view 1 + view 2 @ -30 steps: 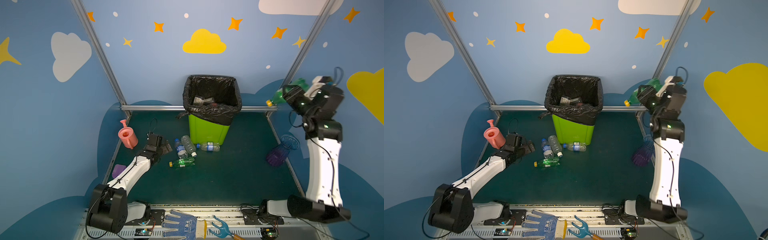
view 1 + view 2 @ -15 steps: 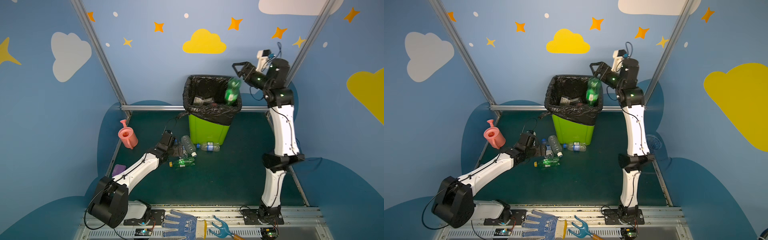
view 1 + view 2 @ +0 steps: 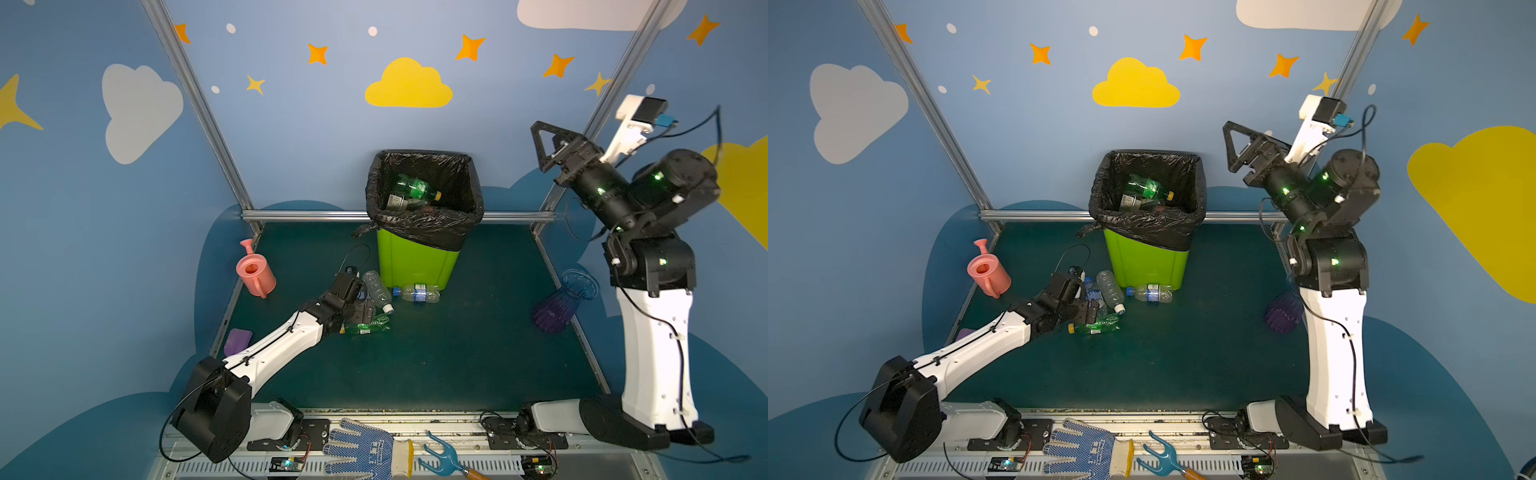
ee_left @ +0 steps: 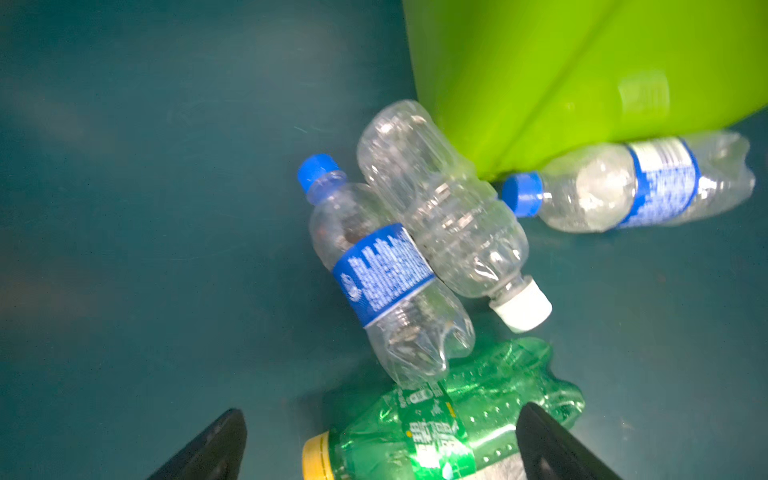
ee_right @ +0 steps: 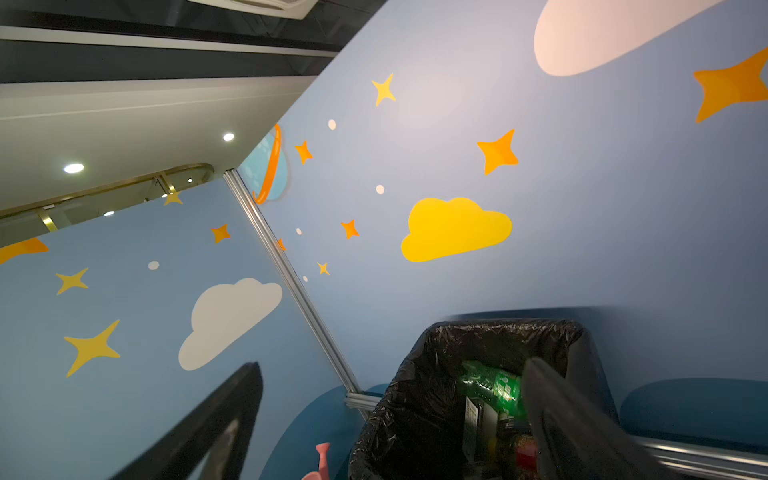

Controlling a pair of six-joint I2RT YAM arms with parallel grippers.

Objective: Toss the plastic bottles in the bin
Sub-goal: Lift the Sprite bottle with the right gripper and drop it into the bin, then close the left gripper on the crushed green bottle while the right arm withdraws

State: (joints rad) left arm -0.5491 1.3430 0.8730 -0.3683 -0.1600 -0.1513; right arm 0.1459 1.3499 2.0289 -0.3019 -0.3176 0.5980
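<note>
**Left pincer set to close on the crushed green bottle**

The left pincer is wide and empty, low over the dark green tabletop. Its jaws stand either side of the crumpled green plastic bottle with a yellow cap. Closing on this bottle looks like the step in hand.

To do it well, I would centre the jaws across the labelled middle and come right down before closing, since thin crushed plastic may squirm out.

The clear plastic bottle with a blue label and blue cap seems to rest its base on the green one. A clear unlabelled bottle with a white cap lies along it, so a careless lift could drag both.

A second blue-labelled clear bottle lies against the foot of the tall lime-green bin lined with a black bag. Other bottles lie inside, a green one on top.

The right pincer is wide and empty, high and to the right of the bin's mouth. The pink watering can and the ribbed blue-purple vase are well off to the sides.
</note>
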